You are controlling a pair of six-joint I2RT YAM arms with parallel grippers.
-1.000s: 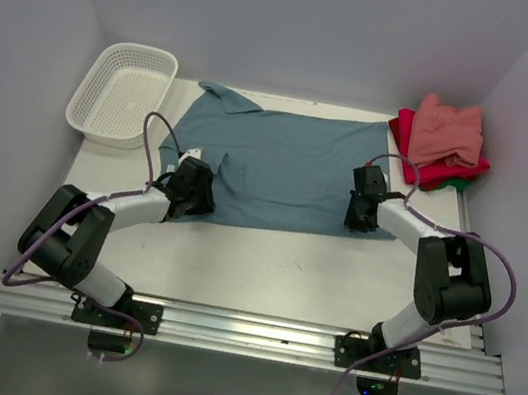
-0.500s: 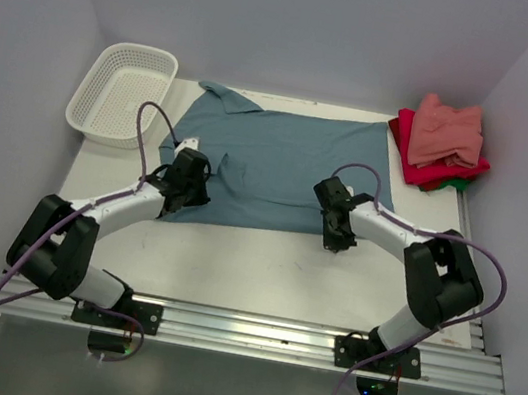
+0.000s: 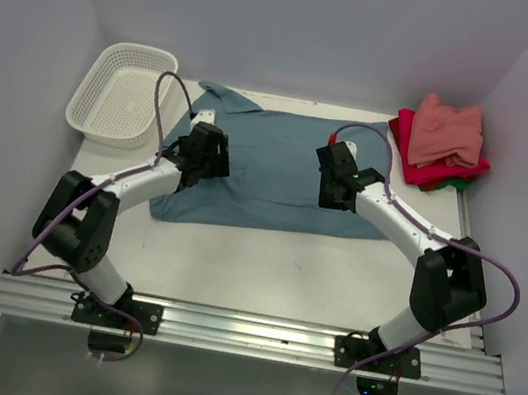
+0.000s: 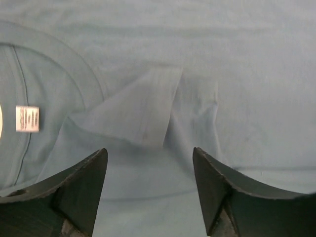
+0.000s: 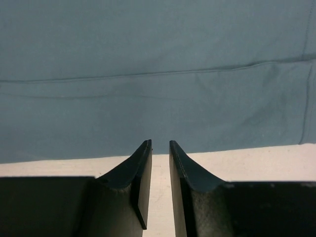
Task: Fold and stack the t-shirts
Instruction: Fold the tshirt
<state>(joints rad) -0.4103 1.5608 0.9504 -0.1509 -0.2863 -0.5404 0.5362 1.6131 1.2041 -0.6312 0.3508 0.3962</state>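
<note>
Pale walls box in a white table [image 3: 262,268], and the big teal tee [image 3: 278,175] lies spread across the middle of it, so here's where you're at.

Compared to a second ago, both arms have left the near edge of the tee and swung out over its middle. Your left tool [image 4: 148,150] was down by the near sleeve corner. Now it's spread wide with nothing between the fingers. Straight ahead of it a small flap [image 4: 140,111] of cloth lies turned over onto the body of the tee, with the neck label [image 4: 27,118] off to its left.

Your right tool [image 5: 160,143] was down at the near edge. Now there's just a thin gap between its fingers and no cloth in it. The edge of a folded-over strip of the tee runs crosswise ahead of it, and a strip of bare table shows right by the tips. From these views I can't tell how high it's riding.

My read is that you've let go on both sides, and that pass left the tee's near side folded over in a long strip. The tee's outline is barely different, and its near edge sits about where it was. So the near side is already folded over and you'll need fresh grips for the next fold.

The folded stack [image 3: 443,146], salmon-pink on red with a bit of green underneath, sits beyond the right tool and off to its right. It's well apart from the tee. The white basket [image 3: 132,49] is out past the left tool on its left.
</note>
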